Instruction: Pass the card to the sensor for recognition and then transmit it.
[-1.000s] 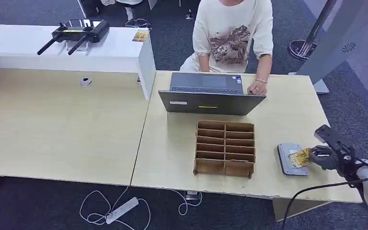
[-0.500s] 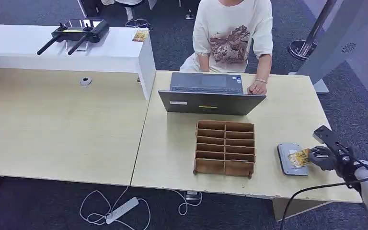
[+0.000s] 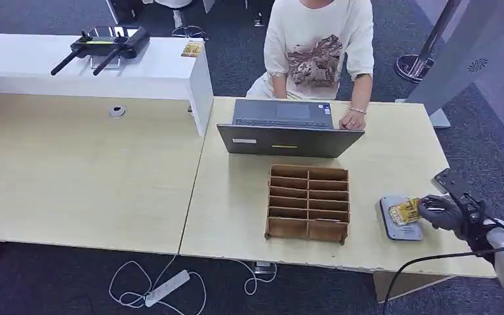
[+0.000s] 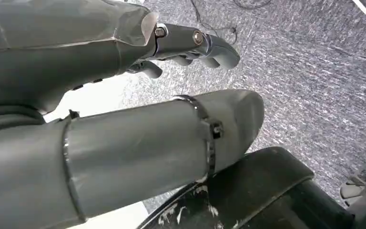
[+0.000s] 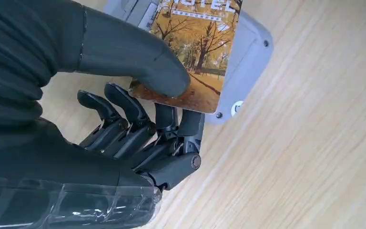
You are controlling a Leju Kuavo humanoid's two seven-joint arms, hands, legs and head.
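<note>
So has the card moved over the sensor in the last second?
Yes. The card, pinched in the right hand, has slid further onto the sensor, toward the wooden organizer.

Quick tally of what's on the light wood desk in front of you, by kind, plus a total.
Laptop: 1
Wooden compartment organizer: 1
Grey sensor pad: 1
Card, held over the pad by the right hand: 1
Total: 4

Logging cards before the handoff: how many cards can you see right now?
2. One card is held by the right hand over the grey sensor; a similar card lies on the white counter. Others may be hidden.
</note>
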